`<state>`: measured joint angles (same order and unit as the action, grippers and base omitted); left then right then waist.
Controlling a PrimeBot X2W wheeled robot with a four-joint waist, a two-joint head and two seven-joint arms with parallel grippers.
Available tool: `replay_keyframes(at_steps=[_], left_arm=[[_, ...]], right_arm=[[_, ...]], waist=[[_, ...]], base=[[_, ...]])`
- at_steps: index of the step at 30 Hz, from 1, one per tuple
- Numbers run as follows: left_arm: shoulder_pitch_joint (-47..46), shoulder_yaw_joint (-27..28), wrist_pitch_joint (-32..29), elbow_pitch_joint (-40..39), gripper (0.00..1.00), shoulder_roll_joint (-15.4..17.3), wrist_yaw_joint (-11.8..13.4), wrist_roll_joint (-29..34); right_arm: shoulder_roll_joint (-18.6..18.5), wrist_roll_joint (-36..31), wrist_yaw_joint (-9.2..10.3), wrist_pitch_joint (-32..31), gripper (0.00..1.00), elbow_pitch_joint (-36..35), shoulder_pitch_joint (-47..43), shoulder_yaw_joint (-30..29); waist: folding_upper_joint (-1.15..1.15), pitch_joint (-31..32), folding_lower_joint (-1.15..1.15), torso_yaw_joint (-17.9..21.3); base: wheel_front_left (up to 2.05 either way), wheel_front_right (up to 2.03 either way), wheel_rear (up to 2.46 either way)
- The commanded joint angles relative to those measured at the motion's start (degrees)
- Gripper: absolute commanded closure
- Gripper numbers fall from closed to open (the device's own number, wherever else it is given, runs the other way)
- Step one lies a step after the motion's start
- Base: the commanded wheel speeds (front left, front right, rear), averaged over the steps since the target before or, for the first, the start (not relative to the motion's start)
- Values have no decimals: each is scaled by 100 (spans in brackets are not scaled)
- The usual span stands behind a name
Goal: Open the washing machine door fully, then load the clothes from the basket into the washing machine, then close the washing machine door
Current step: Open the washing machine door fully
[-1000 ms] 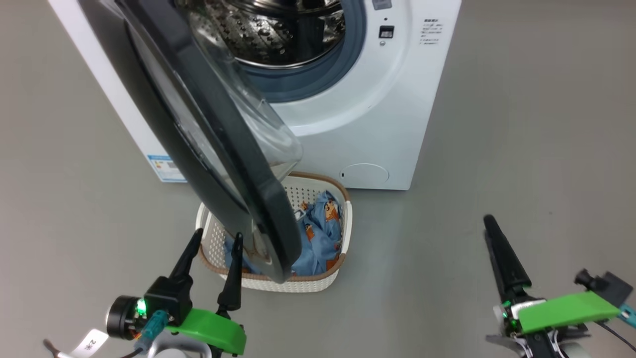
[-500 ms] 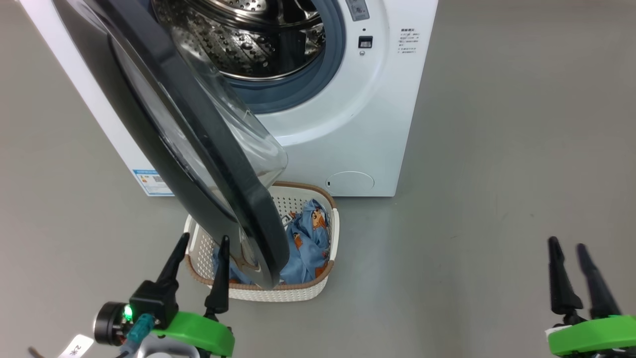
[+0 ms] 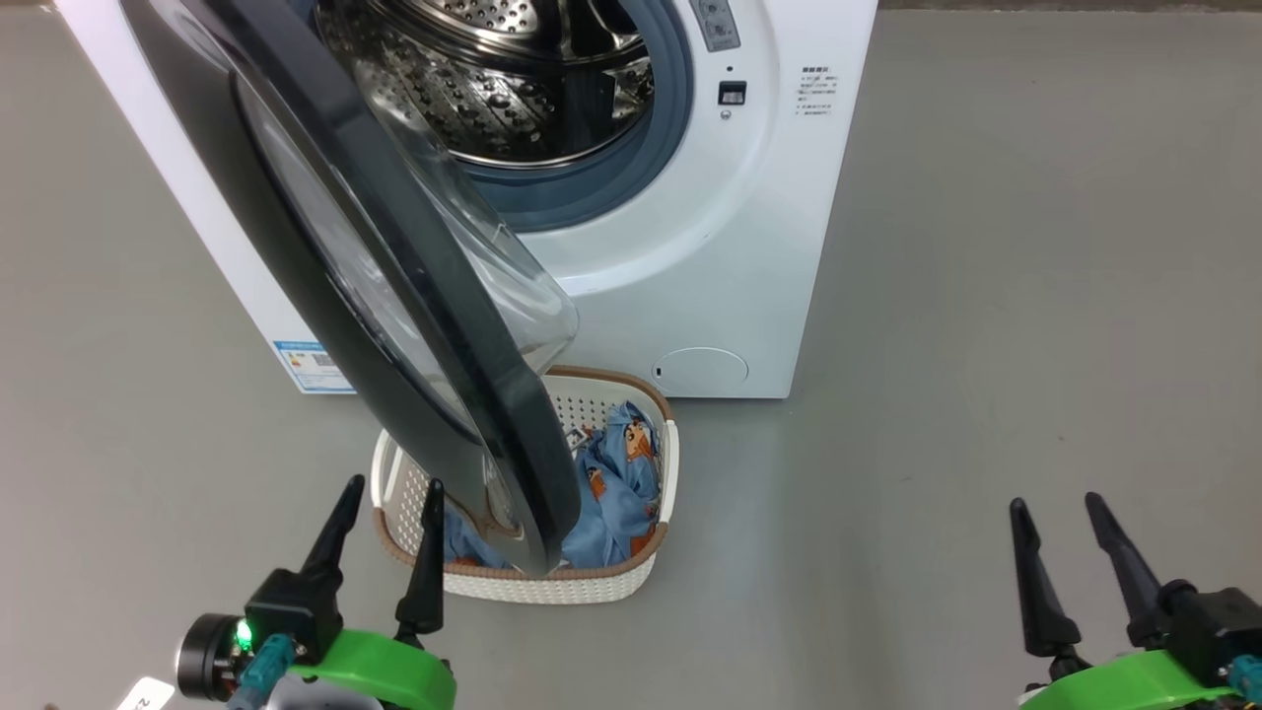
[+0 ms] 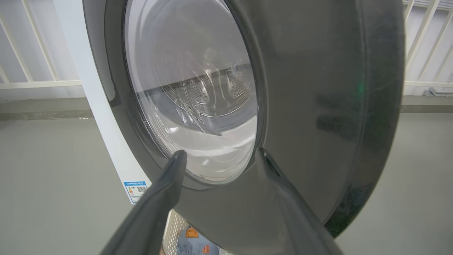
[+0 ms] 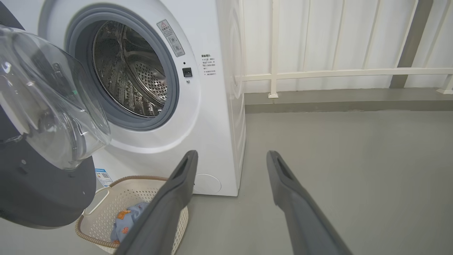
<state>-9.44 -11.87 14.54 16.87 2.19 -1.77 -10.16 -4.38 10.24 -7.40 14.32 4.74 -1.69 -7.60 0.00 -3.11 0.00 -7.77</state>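
The white washing machine (image 3: pixel 710 247) stands with its steel drum (image 3: pixel 513 89) exposed. The washing machine door (image 3: pixel 493 414) is swung partway out, its black rim hanging over the basket (image 3: pixel 592 587). Light-blue clothes (image 3: pixel 616 483) lie in the basket, partly hidden by the door. My left gripper (image 3: pixel 394 485) is open, just short of the door's lower outer face and apart from it. In the left wrist view the left gripper (image 4: pixel 222 154) faces the door (image 4: pixel 318 88). My right gripper (image 3: pixel 1055 503) is open and holds nothing, far to the right over the floor. The right wrist view shows the right gripper (image 5: pixel 231 154), the basket (image 5: pixel 116 198) and the clothes (image 5: pixel 125 221).
Grey floor (image 3: pixel 986 345) spreads wide to the right of the machine. A blue energy sticker (image 3: pixel 315 365) sits low on the machine's left side, a round filter cover (image 3: pixel 702 369) low on its front. White railing (image 5: pixel 336 73) and a raised kerb (image 5: pixel 336 102) run behind.
The head camera has shifted slightly. My right gripper has turned and moved slightly to the right, both fingers now side by side. The left gripper has hardly moved. The door has not moved.
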Motion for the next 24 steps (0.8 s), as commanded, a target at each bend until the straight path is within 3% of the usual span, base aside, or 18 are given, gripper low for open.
replay_keyframes(at_steps=[1, 24], left_arm=[[-55, 184, 46, -122, 0, 97, -18, 42], [-6, 130, 46, -60, 0, 74, 11, -11]], right_arm=[[-38, -51, -9, 67, 0, -107, 19, 167], [133, -432, -9, 66, 0, 46, -37, 303]], waist=[[0, 7, 0, -8], [0, 121, 0, -2]], base=[[0, 0, 0], [0, 0, 0]])
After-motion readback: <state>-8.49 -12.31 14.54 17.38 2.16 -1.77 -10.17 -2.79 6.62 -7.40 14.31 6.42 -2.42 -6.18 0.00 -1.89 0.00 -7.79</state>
